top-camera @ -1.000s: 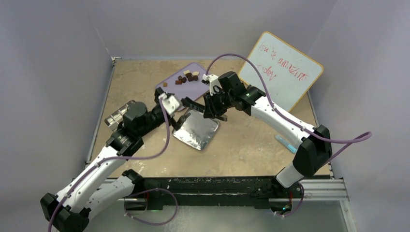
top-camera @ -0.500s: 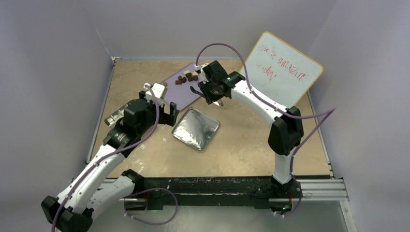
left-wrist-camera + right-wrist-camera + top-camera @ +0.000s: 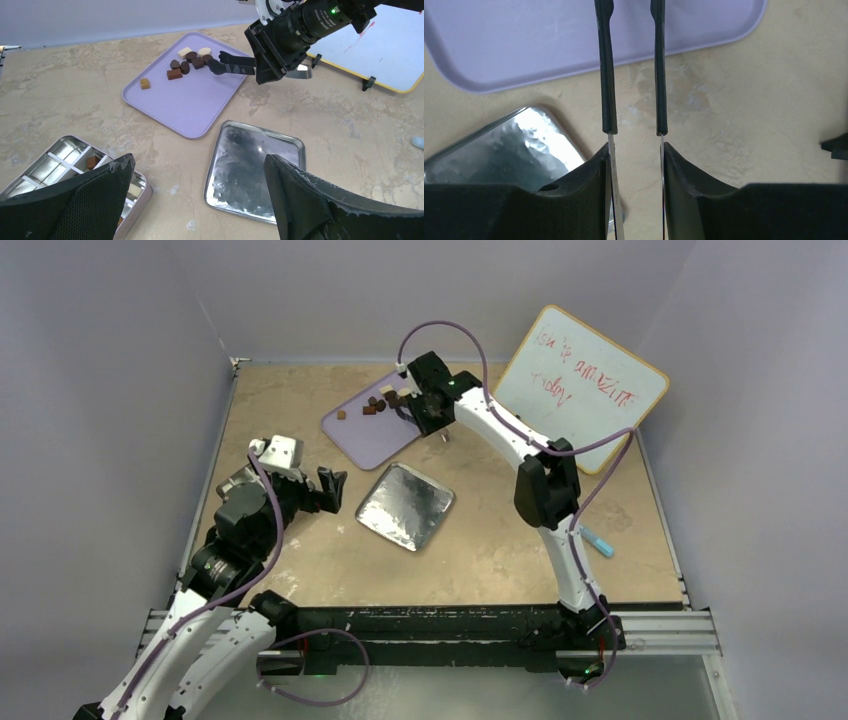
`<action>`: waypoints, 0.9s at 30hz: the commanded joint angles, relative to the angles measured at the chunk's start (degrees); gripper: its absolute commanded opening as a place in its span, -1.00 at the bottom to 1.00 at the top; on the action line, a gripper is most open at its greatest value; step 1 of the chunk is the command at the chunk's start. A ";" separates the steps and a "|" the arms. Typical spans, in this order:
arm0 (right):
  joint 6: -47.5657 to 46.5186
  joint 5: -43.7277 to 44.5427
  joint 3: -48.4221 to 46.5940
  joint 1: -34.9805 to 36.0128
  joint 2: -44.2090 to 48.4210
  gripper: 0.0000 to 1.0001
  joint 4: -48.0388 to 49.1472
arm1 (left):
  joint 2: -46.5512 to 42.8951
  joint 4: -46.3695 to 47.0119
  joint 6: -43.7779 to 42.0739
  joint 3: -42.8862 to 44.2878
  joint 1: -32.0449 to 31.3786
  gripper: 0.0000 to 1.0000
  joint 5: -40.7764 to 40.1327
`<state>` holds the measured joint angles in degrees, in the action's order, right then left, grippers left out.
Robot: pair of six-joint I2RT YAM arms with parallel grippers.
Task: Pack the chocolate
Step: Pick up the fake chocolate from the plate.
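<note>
On the lilac tray point(image 3: 200, 102), chocolate point(image 3: 191, 59) beside right fingers point(image 3: 235, 65) gripping tongs point(image 3: 631, 65), left fingers point(image 3: 197, 200) spread wide, empty.

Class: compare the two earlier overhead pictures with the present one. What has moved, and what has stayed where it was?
The right hand left the foil lid and reached back over the lilac tray to the chocolates; it holds tongs. The left hand drew back toward its base, open and empty. Tray, lid and whiteboard stayed put.
</note>
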<state>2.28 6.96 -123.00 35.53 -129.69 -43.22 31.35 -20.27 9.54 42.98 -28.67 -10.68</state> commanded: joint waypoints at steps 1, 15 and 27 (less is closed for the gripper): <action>-1.78 1.09 -5.82 -1.25 -1.38 -0.21 0.13 | -0.10 1.93 1.33 -0.41 0.10 0.98 1.25; -3.87 -3.33 -6.54 -3.65 -4.26 -0.18 2.49 | -2.42 1.56 1.01 -0.25 0.10 0.98 0.77; -5.79 -3.47 -11.68 -4.18 -9.03 -0.18 3.14 | -2.98 1.40 0.83 -0.18 0.14 0.96 0.05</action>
<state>-1.80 3.51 -131.52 31.75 -138.15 -40.32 28.91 -20.45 9.91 42.85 -28.67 -9.87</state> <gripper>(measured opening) 0.410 0.985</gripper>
